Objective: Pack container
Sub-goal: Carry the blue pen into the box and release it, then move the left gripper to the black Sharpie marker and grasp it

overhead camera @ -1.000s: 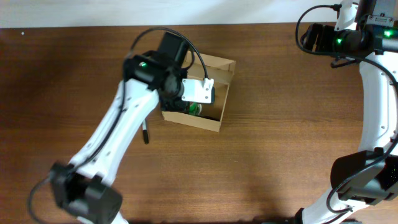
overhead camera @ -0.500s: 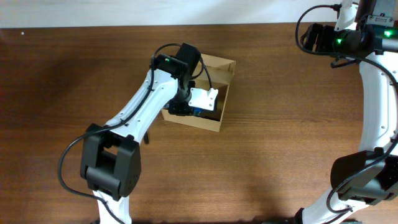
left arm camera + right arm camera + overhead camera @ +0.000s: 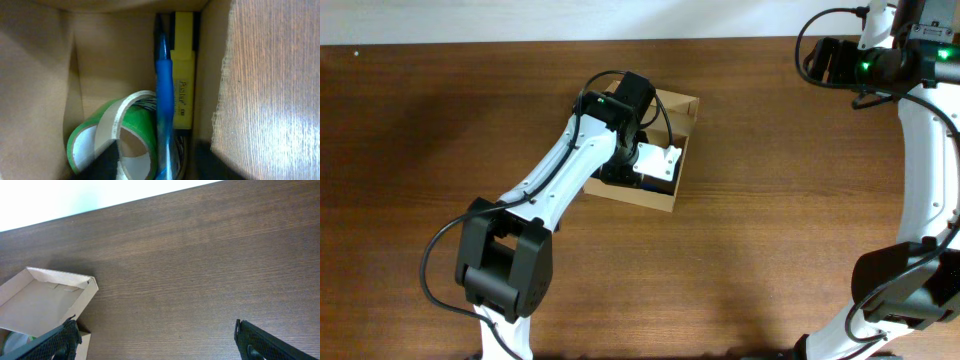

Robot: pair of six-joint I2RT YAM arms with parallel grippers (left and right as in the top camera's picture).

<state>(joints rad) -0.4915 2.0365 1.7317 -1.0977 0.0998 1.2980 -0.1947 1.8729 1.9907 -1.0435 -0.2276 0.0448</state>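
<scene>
The container (image 3: pixel 677 104) is a tan cardboard box near the table's middle, its flap lid open. My left gripper (image 3: pixel 647 166) reaches down inside it. In the left wrist view the container's inner wall (image 3: pixel 115 55) holds a green tape roll (image 3: pixel 87 142), a blue pen (image 3: pixel 162 95) and a yellow highlighter (image 3: pixel 183 75). The left gripper (image 3: pixel 160 169) is open, its dark fingers (image 3: pixel 107 167) standing apart either side of the pen and the roll's edge. My right gripper (image 3: pixel 160 345) hangs wide open over bare wood at the far right, holding nothing.
The right wrist view shows the container's open flap (image 3: pixel 42 297) at its lower left and the table's far edge against a white wall (image 3: pixel 75 195). The right arm (image 3: pixel 920 130) stands along the table's right side.
The left arm has swung further over the box and pushed its gripper down inside. Its jaws have parted from shut. The right arm has not moved.
</scene>
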